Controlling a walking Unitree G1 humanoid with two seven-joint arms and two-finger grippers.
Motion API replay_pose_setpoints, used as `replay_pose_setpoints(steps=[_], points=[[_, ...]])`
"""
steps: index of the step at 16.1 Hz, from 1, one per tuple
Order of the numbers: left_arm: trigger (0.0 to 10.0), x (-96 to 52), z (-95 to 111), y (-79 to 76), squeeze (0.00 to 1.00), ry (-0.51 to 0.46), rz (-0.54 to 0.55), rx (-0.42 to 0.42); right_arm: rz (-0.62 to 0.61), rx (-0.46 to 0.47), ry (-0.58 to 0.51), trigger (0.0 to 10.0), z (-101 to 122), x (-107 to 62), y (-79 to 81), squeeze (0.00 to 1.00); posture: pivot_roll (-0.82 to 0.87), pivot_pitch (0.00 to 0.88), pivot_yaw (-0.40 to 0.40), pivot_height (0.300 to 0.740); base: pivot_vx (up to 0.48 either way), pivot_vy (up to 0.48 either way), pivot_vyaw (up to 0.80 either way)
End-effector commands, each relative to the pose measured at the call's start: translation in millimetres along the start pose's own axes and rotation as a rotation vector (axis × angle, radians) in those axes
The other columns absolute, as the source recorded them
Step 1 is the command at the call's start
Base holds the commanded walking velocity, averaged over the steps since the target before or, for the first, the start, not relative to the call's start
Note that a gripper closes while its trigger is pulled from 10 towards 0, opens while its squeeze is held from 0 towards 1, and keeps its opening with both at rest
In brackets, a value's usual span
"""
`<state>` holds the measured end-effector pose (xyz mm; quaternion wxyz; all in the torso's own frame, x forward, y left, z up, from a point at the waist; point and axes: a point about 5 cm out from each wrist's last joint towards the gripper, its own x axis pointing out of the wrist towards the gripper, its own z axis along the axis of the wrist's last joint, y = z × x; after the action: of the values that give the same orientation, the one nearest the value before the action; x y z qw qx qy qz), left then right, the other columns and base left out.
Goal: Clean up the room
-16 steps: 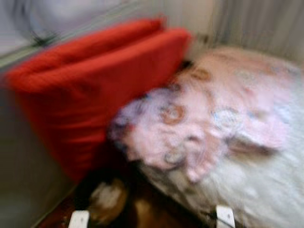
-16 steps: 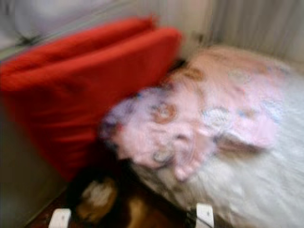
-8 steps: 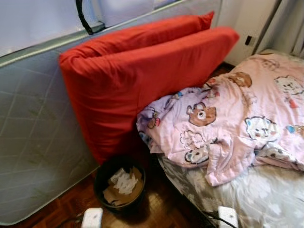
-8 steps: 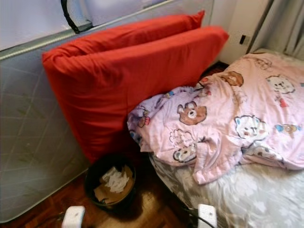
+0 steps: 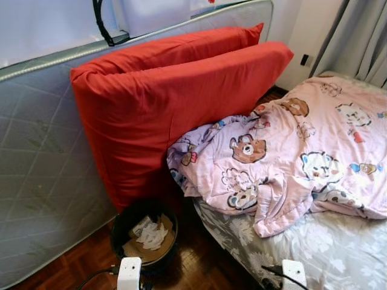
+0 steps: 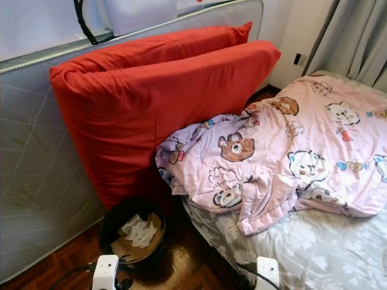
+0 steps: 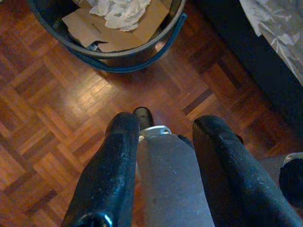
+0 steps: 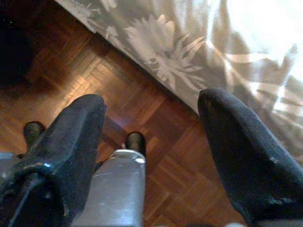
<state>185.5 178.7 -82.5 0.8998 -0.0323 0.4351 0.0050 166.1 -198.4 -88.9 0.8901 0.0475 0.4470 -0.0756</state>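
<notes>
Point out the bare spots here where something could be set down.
Free: the grey floral sheet below the pink bear blanket, and the parquet floor beside the black waste bin. Crowded: the bin, full of paper and cardboard, wedged against the red cushions.

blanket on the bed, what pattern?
The blanket is pink with cartoon bears and other animal faces, lilac at its bunched end. The left eye view shows it best.
</notes>
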Motion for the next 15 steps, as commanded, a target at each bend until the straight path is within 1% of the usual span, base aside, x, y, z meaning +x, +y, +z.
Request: replay_pose_setpoints(steps=[1, 4, 7, 10, 12, 13, 15], points=[[10.0, -1.2, -4, 5.6, 0.00, 0.024, 0.013, -0.030, -0.004, -0.009, 0.008, 10.0, 0, -0.2, -3.3, 0.00, 0.01, 0.046, -0.046, 0.740, 0.000, 0.000, 0.00], [10.0, -2.8, -7, 11.6, 0.00, 0.023, 0.029, -0.047, -0.003, -0.010, 0.002, 10.0, 3, 0.4, -5.4, 0.00, 0.03, 0.058, -0.052, 0.740, 0.000, 0.000, 0.00], [10.0, -6.3, -18, 12.6, 0.00, 0.026, 0.044, -0.049, 0.029, -0.009, 0.001, 10.0, 4, 1.6, 6.0, 0.00, 0.03, 0.067, -0.034, 0.740, 0.000, 0.000, 0.00], [10.0, -10.9, -28, 18.5, 0.00, 0.033, 0.053, -0.046, 0.036, -0.006, 0.011, 10.0, 0, 0.9, 8.0, 0.00, 0.02, 0.075, -0.022, 0.740, 0.000, 0.000, 0.00], [10.0, -14.3, -33, 27.7, 0.00, 0.041, 0.056, -0.046, 0.020, 0.006, 0.021, 10.0, -3, -0.1, 1.8, 0.00, 0.01, 0.079, -0.016, 0.740, 0.000, 0.000, 0.00], [10.0, -15.8, -33, 35.3, 0.00, 0.045, 0.058, -0.045, 0.014, 0.009, 0.022, 10.0, -3, -0.4, -0.4, 0.00, 0.01, 0.085, -0.014, 0.740, 0.000, 0.000, 0.00], [10.0, -16.4, -27, 45.8, 0.00, 0.046, 0.070, -0.046, 0.009, 0.017, 0.022, 10.0, -2, 0.1, 1.0, 0.00, 0.01, 0.089, -0.014, 0.740, 0.120, 0.000, 0.00]])
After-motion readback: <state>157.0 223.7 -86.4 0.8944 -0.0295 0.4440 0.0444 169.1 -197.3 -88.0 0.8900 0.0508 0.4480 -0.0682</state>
